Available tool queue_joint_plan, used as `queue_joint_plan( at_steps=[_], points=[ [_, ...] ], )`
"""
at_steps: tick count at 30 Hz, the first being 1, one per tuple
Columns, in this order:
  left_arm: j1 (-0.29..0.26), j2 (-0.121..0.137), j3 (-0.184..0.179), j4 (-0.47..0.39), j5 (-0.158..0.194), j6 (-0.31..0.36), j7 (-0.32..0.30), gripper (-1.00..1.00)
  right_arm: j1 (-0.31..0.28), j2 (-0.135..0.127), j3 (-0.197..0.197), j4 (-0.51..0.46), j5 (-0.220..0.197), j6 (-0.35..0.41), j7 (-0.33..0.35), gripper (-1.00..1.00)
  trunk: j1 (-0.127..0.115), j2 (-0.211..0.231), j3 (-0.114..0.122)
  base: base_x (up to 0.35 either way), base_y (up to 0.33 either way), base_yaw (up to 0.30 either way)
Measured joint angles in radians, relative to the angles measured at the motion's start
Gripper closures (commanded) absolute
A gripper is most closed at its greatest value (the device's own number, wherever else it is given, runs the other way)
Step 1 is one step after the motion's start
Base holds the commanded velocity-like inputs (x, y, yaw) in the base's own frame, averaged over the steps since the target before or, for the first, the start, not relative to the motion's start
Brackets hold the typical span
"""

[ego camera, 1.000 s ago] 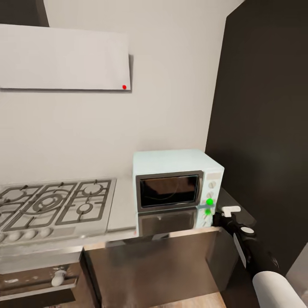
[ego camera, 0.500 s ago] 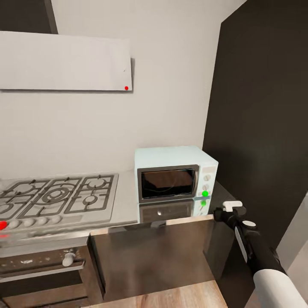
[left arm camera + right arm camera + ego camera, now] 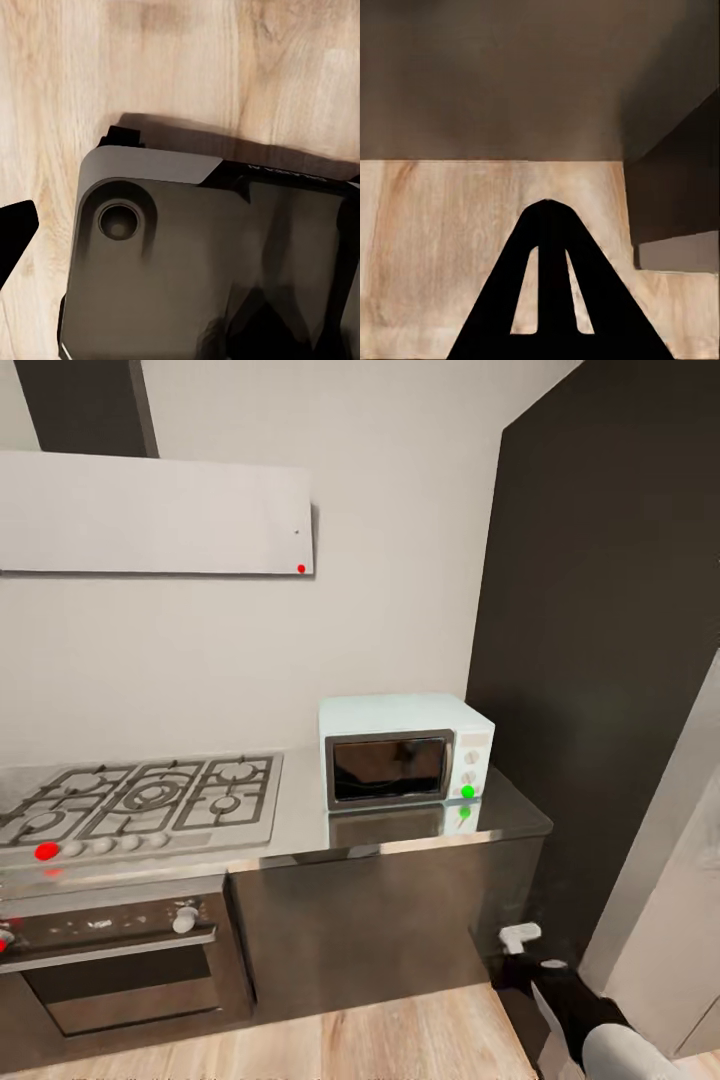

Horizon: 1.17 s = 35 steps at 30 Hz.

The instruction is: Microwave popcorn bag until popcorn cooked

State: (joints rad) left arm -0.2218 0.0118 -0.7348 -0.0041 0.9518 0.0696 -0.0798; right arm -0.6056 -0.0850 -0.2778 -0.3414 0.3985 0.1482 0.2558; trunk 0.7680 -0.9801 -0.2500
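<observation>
My right fingers (image 3: 547, 281) hang low over the pale wood-grain floor (image 3: 442, 240), pressed close together with nothing between them. One left finger (image 3: 15, 232) juts in as a dark wedge beside my own grey base (image 3: 202, 262); whether that pair is wide or narrow I cannot tell.

The microwave (image 3: 405, 750), a small mint-blue box with a dark glass door, white knob panel and green dot, sits shut at the right end of the glossy grey desk (image 3: 300, 825), beside the steel gas hob (image 3: 140, 800). I can't spot the popcorn bag on the desk I see.

My worry is that I stand off from the desk with arms down. Rolling in carelessly could knock my right arm (image 3: 570, 1000) against the dark cabinet fronts (image 3: 370, 920). The slick desk could also let the microwave slide if I tug its door.
</observation>
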Motion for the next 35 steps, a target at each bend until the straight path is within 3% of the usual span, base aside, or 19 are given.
queue_joint_plan(
  at_steps=[3,5,8,14,22,23,24,25,26,27,29,35],
  points=[
    [0.000,0.000,0.000,0.000,0.000,0.000,0.000,-1.00,0.001,-0.008,0.001,0.287,0.017,-0.097,-0.024,1.00,0.000,0.000,0.000,-0.003,0.000,0.000],
    [0.000,0.000,0.000,0.000,0.001,0.000,0.001,-1.00,0.028,-0.022,0.000,0.351,0.016,-0.128,-0.030,1.00,0.000,0.000,0.000,0.000,0.000,0.000],
    [0.000,0.000,0.000,0.000,0.001,0.000,0.001,-1.00,0.205,-0.028,-0.001,0.371,0.014,-0.143,-0.033,1.00,0.000,0.000,0.000,0.000,0.000,0.000],
    [0.000,0.001,0.000,0.000,0.001,0.000,0.001,-1.00,0.369,-0.015,-0.004,0.375,0.012,-0.137,-0.033,1.00,0.000,0.000,0.000,0.000,0.000,0.000],
    [0.000,0.000,0.000,0.000,-0.002,0.000,0.000,-1.00,0.387,-0.011,-0.011,0.374,0.011,-0.142,-0.033,1.00,0.000,0.000,0.000,0.000,0.000,0.165],
    [0.039,-0.034,-0.015,-0.019,-0.053,-0.167,0.008,-1.00,0.387,-0.004,-0.007,0.370,-0.171,-0.192,-0.148,1.00,0.000,0.000,0.000,0.000,0.000,0.000],
    [0.041,-0.040,-0.014,-0.021,-0.055,-0.174,0.008,-1.00,0.388,0.006,0.003,0.371,-0.066,-0.193,-0.073,1.00,0.000,0.000,0.000,0.000,0.000,0.000],
    [0.041,-0.041,-0.013,-0.021,-0.055,-0.174,0.008,-1.00,0.388,0.038,0.003,0.372,0.026,-0.193,-0.072,1.00,0.000,0.000,0.000,0.000,0.000,0.000],
    [0.041,-0.041,-0.012,-0.021,-0.055,-0.175,0.008,-1.00,0.389,0.057,0.003,0.372,0.097,-0.193,-0.074,1.00,0.000,0.000,0.000,0.000,0.000,0.000],
    [0.041,-0.041,-0.012,-0.020,-0.055,-0.175,0.008,-1.00,0.389,0.062,0.002,0.372,0.124,-0.194,-0.075,1.00,0.000,0.000,0.000,0.000,0.000,0.000],
    [0.041,-0.041,-0.012,-0.021,-0.055,-0.175,0.008,-1.00,0.388,0.064,0.001,0.372,0.147,-0.193,-0.076,1.00,0.000,0.000,0.000,0.000,0.000,0.000],
    [0.041,-0.041,-0.016,-0.021,-0.055,-0.174,0.008,-1.00,0.388,0.061,0.001,0.372,0.151,-0.193,-0.076,1.00,0.000,0.000,0.000,0.000,0.000,0.000]
  ],
)
